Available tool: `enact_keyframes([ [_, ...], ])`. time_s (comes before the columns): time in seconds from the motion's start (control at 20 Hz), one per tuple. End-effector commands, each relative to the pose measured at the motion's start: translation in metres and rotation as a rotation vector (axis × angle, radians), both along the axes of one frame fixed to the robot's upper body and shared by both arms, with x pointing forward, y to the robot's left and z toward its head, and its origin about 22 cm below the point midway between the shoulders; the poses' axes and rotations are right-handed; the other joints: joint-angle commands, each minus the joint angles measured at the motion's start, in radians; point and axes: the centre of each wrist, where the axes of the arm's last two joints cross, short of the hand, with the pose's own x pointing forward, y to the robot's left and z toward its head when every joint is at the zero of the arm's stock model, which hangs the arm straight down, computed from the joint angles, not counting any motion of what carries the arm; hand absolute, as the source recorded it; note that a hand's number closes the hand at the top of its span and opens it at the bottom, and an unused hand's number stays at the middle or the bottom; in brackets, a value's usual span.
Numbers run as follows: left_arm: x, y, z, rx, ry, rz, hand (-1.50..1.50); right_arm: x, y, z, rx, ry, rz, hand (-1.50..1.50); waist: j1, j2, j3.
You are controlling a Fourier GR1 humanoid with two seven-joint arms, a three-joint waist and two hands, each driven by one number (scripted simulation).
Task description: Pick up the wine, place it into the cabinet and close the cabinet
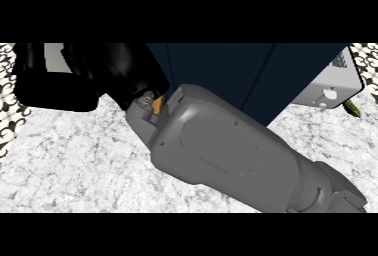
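While a grey forearm (236, 160) crosses the middle, its black hand (81, 75) sits at ten o'clock, fingers unreadable. The dark cabinet (244, 70) stands at twelve o'clock on the tabletop (74, 165); the wine cannot be made out.

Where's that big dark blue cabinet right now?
In the head view, the dark blue cabinet fills the upper middle, standing on the white counter, behind the grey forearm.

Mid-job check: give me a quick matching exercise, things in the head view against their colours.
Things:
1. forearm
2. hand
3. cabinet
4. counter

Colours:
A. dark navy
B. speckled white
C. grey
D. black

Pairs: 1-C, 2-D, 3-A, 4-B
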Motion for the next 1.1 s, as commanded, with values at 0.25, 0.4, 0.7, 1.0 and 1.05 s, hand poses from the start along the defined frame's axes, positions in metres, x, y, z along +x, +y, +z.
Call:
enact_keyframes([
  [0.25, 0.001, 0.009, 0.006, 0.011, -0.001, 0.029, 1.5, 0.083, -0.037, -0.037, -0.047, 0.026, -0.161, 1.5, -0.01, 0.009, 0.001],
  [0.4, 0.012, 0.007, 0.019, 0.014, -0.014, 0.014, 1.5, 0.085, -0.034, -0.041, -0.056, 0.013, -0.176, 1.5, -0.021, 0.015, 0.001],
  [0.7, 0.012, 0.006, 0.021, 0.009, -0.034, 0.026, 1.5, 0.1, -0.07, -0.074, -0.103, -0.022, -0.198, 1.5, -0.027, 0.023, 0.001],
  [1.0, 0.017, 0.005, 0.026, 0.017, -0.031, 0.033, 1.5, 0.103, -0.073, -0.071, -0.108, -0.038, -0.216, 1.5, -0.044, 0.023, 0.0],
  [1.05, 0.016, 0.005, 0.027, 0.005, -0.033, 0.038, 1.5, 0.103, -0.075, -0.084, -0.1, -0.021, -0.228, 1.5, -0.036, 0.025, 0.001],
])
